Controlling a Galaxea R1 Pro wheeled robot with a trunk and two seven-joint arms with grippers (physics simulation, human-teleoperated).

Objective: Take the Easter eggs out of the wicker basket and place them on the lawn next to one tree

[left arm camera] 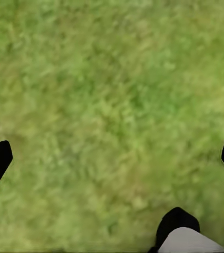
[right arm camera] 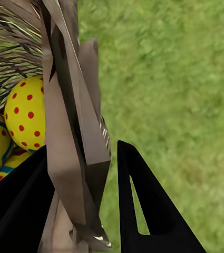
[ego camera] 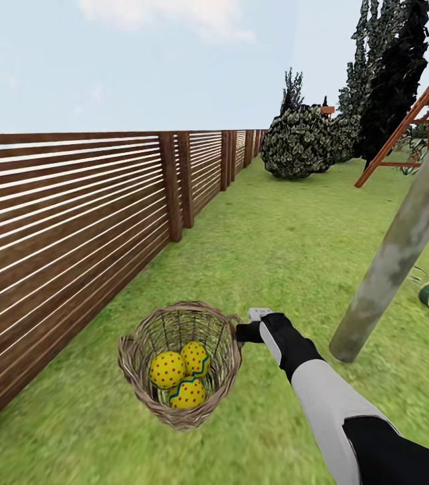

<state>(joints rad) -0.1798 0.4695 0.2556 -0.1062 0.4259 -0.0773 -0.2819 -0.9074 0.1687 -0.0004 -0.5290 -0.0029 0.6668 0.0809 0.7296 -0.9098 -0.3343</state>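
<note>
The right gripper [right arm camera: 83, 211] pinches the wicker basket [ego camera: 140, 343] rim between narrowed fingers, three Easter eggs [ego camera: 180, 377] inside, on the lawn [ego camera: 288, 256]

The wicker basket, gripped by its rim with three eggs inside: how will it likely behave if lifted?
The wicker basket would probably tilt, since the right gripper straddles one side of its rim. Its loose weave looks light and may flex. The round Easter eggs would likely roll toward the low side.

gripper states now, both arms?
Left gripper: open, fingers wide apart over bare lawn, holding nothing.
Right gripper: shut on the wicker basket rim; three Easter eggs still inside.
</note>
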